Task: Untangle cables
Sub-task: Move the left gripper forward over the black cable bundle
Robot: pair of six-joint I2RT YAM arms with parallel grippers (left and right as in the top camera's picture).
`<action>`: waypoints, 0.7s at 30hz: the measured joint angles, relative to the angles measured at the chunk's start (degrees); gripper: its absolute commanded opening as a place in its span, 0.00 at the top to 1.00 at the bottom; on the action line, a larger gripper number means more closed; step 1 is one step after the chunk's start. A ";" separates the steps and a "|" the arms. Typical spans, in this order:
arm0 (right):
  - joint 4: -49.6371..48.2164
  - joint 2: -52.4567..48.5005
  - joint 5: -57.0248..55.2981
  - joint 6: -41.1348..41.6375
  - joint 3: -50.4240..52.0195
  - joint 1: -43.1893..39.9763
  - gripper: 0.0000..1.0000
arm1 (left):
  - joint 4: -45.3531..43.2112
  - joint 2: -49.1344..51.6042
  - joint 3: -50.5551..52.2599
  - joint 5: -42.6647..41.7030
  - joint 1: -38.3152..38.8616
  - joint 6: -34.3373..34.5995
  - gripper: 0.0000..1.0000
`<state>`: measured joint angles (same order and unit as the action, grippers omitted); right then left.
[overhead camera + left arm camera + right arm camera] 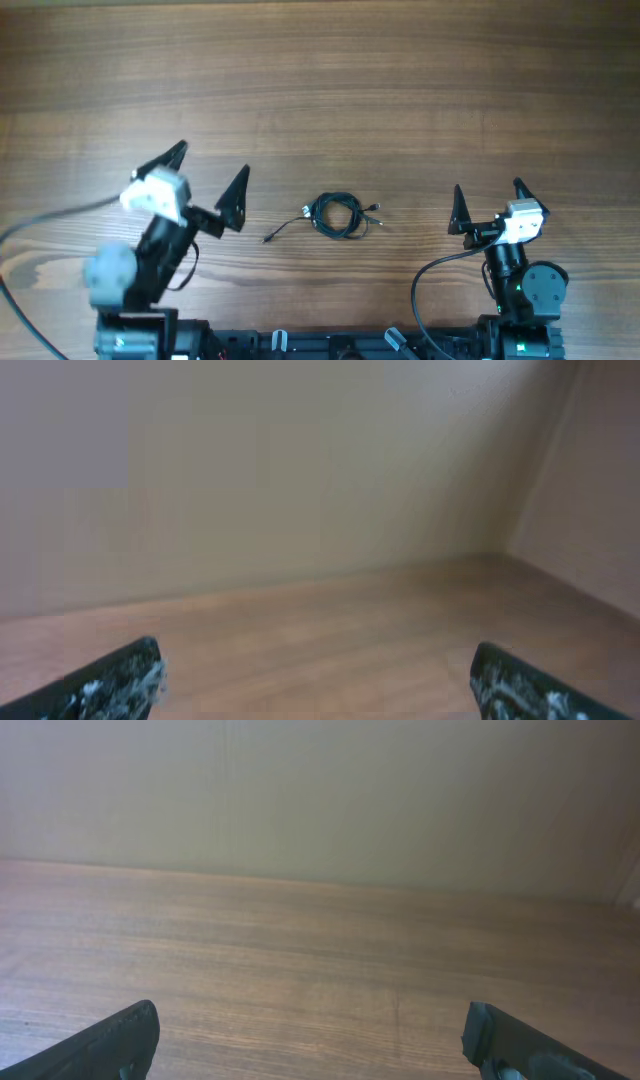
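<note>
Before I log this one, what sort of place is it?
Probably a robot test bench: a wooden table, the left hand and right hand both open, and a small bundle of cables between them.

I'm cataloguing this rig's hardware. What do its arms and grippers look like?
Both arms are black: the left arm carries a grey joint housing, the right arm shows a small green light. Each wrist bears a white block. The left gripper and right gripper have black, pointed, triangular fingers; the left ones look scuffed white. A black cable loops off the right arm.
</note>
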<state>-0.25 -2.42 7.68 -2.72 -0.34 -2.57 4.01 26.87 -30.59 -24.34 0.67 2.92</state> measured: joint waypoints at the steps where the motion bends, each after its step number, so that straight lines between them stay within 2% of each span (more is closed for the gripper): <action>1: 0.02 0.00 0.00 0.00 0.00 0.00 0.00 | 2.21 1.88 -1.90 -0.48 0.00 0.09 0.00; 7: 0.02 0.00 0.00 0.00 0.00 0.00 0.00 | 15.56 13.09 -12.76 -2.12 2.27 0.44 0.00; 11: 0.00 0.00 0.00 0.00 0.00 0.00 0.00 | 18.34 17.90 -15.39 -1.60 6.14 0.44 0.00; 21: 0.02 0.00 0.00 0.00 0.00 0.00 0.00 | 24.39 26.05 -15.56 13.03 22.16 0.44 0.00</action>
<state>-0.23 -2.42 7.68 -2.72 -0.34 -2.57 28.40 52.93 -46.15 -11.31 22.83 3.36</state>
